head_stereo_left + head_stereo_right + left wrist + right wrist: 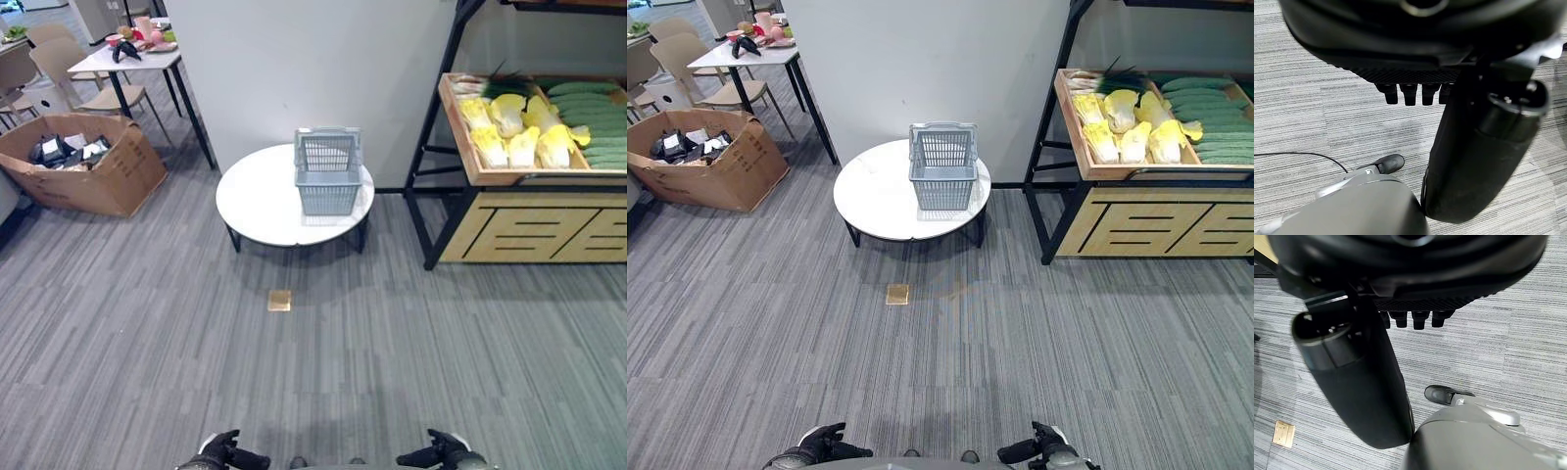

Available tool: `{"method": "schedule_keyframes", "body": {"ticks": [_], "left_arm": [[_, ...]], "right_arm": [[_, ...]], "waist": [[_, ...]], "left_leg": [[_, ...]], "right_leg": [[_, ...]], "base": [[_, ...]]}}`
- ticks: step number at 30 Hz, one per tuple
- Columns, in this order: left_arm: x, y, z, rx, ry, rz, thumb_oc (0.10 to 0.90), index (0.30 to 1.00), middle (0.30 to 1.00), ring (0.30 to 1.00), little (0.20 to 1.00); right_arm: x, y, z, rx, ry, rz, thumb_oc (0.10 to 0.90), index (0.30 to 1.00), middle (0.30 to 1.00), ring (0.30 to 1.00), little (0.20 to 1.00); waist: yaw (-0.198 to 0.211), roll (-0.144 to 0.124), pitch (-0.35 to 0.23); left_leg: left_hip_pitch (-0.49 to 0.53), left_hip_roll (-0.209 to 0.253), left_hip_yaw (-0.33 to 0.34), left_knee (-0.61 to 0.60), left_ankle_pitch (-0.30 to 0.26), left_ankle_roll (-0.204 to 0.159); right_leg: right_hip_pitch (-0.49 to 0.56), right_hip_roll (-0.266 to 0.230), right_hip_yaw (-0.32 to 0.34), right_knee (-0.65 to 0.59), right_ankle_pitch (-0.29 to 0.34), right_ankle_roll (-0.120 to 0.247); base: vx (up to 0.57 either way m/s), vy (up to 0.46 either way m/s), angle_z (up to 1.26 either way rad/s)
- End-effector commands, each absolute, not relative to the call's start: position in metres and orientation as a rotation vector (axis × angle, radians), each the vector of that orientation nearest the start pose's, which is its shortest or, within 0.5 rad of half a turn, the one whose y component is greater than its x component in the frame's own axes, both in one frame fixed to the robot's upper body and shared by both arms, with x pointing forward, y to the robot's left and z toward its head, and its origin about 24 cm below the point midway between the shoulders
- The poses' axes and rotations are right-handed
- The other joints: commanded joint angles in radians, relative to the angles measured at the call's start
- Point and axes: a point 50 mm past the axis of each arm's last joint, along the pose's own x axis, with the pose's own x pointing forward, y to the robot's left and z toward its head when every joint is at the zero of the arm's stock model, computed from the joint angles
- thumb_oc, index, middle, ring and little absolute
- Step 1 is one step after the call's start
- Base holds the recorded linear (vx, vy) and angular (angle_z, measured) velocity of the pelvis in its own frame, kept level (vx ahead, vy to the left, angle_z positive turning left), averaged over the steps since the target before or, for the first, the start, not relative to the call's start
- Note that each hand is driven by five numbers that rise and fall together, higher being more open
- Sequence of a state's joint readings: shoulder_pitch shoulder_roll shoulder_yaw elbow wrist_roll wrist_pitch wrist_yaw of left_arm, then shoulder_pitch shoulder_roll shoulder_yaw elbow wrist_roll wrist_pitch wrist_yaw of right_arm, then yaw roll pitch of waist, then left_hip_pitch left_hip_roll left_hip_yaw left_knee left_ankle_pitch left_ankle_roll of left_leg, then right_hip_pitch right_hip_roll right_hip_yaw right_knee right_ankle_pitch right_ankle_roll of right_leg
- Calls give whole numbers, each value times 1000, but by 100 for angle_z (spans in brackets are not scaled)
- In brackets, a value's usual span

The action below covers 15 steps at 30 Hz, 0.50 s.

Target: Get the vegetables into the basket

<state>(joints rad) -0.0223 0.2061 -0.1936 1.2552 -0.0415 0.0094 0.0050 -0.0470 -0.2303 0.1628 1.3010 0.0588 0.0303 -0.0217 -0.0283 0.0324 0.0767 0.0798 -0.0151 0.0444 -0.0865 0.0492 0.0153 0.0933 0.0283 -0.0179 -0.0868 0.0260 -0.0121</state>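
Note:
A grey plastic basket (327,174) stands upright on a round white table (260,201) a few steps ahead, with nothing showing inside it. To the right, a wooden shelf crate (470,147) holds pale yellow cabbages (514,127) and a pile of green cucumbers (591,116). My left hand (230,452) and right hand (441,452) hang low at the near edge, far from the table and shelf. In the wrist views the left hand (1479,147) and right hand (1352,382) hold nothing, fingers relaxed over the grey carpet.
An open cardboard box (83,162) with dark items sits on the floor at the left. Behind it stand a white table (127,61) and chairs. A white wall (313,69) rises behind the round table. A small brass floor plate (279,301) lies ahead.

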Motion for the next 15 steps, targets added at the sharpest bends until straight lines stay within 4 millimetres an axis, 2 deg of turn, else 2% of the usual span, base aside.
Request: {"method": "schedule_keyframes", "body": {"ticks": [1, 15], "left_arm": [[72, 230, -168, 310, 1333, 18, 900, 1000, 1000, 1000, 1000], [65, 230, -169, 266, 1359, 46, 900, 1000, 1000, 1000, 1000]], "right_arm": [[69, -233, -168, -297, 1364, -51, 900, 1000, 1000, 1000, 1000], [64, -231, -169, -293, 1381, -39, 900, 1000, 1000, 1000, 1000]], "waist": [[0, -39, -7], [3, -43, -10]], "left_leg": [[10, 18, -47, -1, -19, -55], [14, 19, -54, -1, -19, -56]], "right_leg": [[1, -53, 31, 0, 52, 100], [6, -50, 24, 0, 49, 99]], "base": [[0, 0, 0], [0, 0, 0]]}}
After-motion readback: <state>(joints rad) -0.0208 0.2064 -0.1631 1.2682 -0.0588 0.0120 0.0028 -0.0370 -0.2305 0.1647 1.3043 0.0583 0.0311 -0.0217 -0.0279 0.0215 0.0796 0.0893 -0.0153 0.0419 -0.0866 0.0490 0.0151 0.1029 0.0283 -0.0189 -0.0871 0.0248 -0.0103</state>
